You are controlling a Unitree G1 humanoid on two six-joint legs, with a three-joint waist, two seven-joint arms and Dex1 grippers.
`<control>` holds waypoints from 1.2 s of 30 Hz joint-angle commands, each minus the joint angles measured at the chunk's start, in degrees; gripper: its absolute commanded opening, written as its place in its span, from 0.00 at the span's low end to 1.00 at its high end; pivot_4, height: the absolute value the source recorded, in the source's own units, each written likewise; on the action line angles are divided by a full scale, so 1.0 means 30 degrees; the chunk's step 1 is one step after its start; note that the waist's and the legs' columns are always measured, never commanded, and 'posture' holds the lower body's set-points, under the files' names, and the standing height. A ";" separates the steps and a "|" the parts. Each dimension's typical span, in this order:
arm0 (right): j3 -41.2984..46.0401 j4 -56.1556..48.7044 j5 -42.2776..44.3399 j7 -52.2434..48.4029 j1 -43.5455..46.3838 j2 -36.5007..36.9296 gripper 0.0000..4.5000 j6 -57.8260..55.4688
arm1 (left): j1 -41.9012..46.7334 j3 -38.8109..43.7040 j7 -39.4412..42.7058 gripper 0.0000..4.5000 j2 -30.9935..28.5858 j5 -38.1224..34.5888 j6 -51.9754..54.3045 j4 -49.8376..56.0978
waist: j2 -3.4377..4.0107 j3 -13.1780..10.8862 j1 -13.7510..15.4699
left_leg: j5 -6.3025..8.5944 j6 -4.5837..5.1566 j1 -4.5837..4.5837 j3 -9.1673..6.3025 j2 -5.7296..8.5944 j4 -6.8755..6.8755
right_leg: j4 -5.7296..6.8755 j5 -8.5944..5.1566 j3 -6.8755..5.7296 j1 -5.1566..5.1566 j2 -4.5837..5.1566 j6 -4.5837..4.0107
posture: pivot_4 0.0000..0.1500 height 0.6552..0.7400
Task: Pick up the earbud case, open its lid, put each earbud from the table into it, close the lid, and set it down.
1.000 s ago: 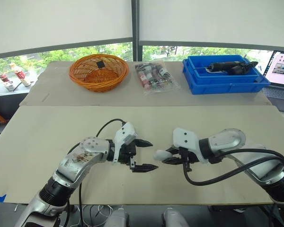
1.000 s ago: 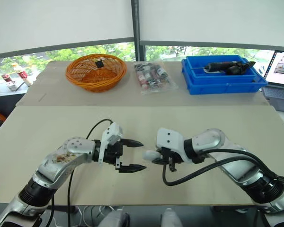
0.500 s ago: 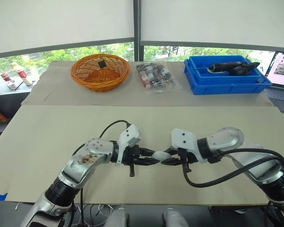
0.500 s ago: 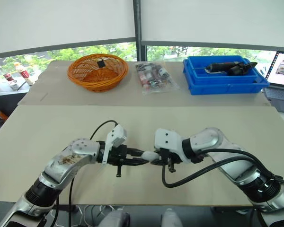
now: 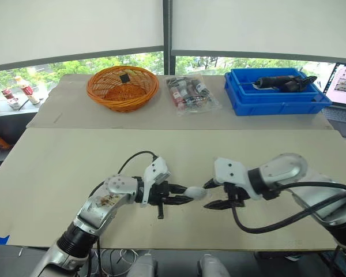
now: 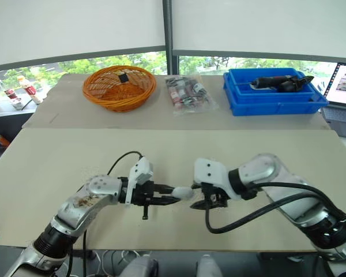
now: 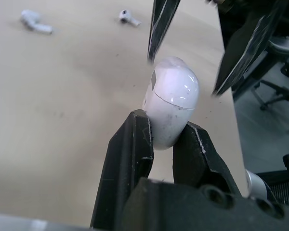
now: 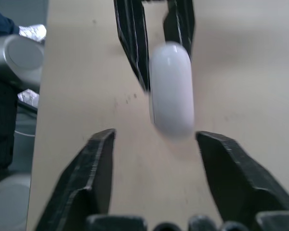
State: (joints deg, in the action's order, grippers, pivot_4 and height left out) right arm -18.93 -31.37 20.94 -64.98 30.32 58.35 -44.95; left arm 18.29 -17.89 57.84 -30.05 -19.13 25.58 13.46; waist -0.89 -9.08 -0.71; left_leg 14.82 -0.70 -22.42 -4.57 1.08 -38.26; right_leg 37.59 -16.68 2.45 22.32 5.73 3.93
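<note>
My left gripper [image 5: 183, 195] is shut on the white earbud case [image 5: 195, 192] and holds it just above the tan table [image 5: 57, 167], near the front middle. In the left wrist view the case [image 7: 171, 103] stands out beyond the black fingers [image 7: 135, 149] with its lid shut, the seam showing. My right gripper [image 5: 215, 195] is open just to the right of the case, with a fingertip on either side of its free end and not touching it; the case [image 8: 171, 89] shows beyond the fingers [image 8: 103, 144]. Two white earbuds [image 7: 36, 21] [image 7: 126, 18] lie on the table beyond the case.
Along the far side of the table stand an orange wicker basket [image 5: 122, 88], a clear bag of packets [image 5: 189, 92] and a blue bin [image 5: 279, 91] holding a dark tool. A laptop [image 5: 345, 83] sits at the far right.
The left gripper moved right and shut on the case that the right gripper held. The right gripper then opened and drew back a little to the right.
</note>
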 commanded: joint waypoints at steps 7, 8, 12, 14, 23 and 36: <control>0.4128 -0.0750 0.0436 0.0502 -0.2066 -0.0723 0.95 0.4475 | -0.1657 0.3356 0.0201 0.13 0.1737 -0.2642 -0.2023 -0.1088 | -0.0002 0.0000 0.0030 | 0.0000 0.0000 0.0000 0.0000 -0.0002 -0.0009 | 0.0000 0.0000 0.0001 -0.0006 0.0009 0.0000 | 1.00 1.00; 0.4360 -0.1003 0.0695 0.0685 -0.2209 -0.1054 0.95 0.4487 | -0.1658 0.3359 0.0349 0.13 0.1852 -0.2507 -0.2432 -0.1230 | -0.0002 0.0000 0.0034 | 0.0000 0.0000 0.0001 0.0002 -0.0002 -0.0016 | 0.0006 0.0000 0.0003 -0.0008 0.0009 0.0000 | 1.00 1.00; 0.3694 -0.1492 0.0101 0.1951 -0.2141 -0.2372 0.95 0.4354 | -0.1444 0.3047 0.0588 0.13 0.2346 -0.2312 -0.3283 -0.1222 | -0.0001 0.0000 0.0025 | 0.0000 -0.0001 0.0002 -0.0003 -0.0002 -0.0015 | 0.0010 0.0001 0.0004 -0.0008 0.0008 -0.0002 | 1.00 1.00; 0.2960 -0.1177 -0.0624 0.2451 -0.1956 -0.2988 0.95 0.4586 | -0.1280 0.2853 0.0741 0.13 0.2479 -0.2285 -0.3384 -0.1171 | -0.0001 0.0000 0.0046 | 0.0000 -0.0001 0.0002 -0.0002 0.0003 -0.0018 | 0.0010 0.0002 0.0006 -0.0010 0.0012 -0.0002 | 1.00 1.00; 0.2445 0.0344 -0.1226 0.3351 -0.0260 -0.4150 0.95 0.3925 | -0.0947 0.2445 0.1425 0.13 0.2225 -0.2006 -0.3697 -0.0795 | 0.0000 0.0000 0.0016 | -0.0001 -0.0002 0.0004 -0.0001 0.0005 -0.0018 | 0.0012 0.0002 0.0003 -0.0008 0.0007 -0.0002 | 1.00 1.00; 0.3293 0.1302 -0.1226 0.3492 0.0408 -0.4474 0.95 0.4114 | -0.1226 0.2160 0.1711 0.13 0.2012 -0.1792 -0.4153 -0.0891 | 0.0000 0.0000 0.0004 | -0.0001 -0.0002 0.0005 -0.0002 0.0004 -0.0018 | 0.0013 0.0001 0.0004 -0.0007 0.0007 -0.0002 | 1.00 1.00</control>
State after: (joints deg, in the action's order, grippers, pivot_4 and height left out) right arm -12.68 -27.84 17.24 -56.05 29.77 44.79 -32.99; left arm 14.96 -10.11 61.20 -23.79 -24.54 14.78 9.23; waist -0.89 -9.08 -0.70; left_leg 14.81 -0.71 -22.41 -4.57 1.09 -38.31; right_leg 37.63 -16.68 2.47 22.30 5.75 3.93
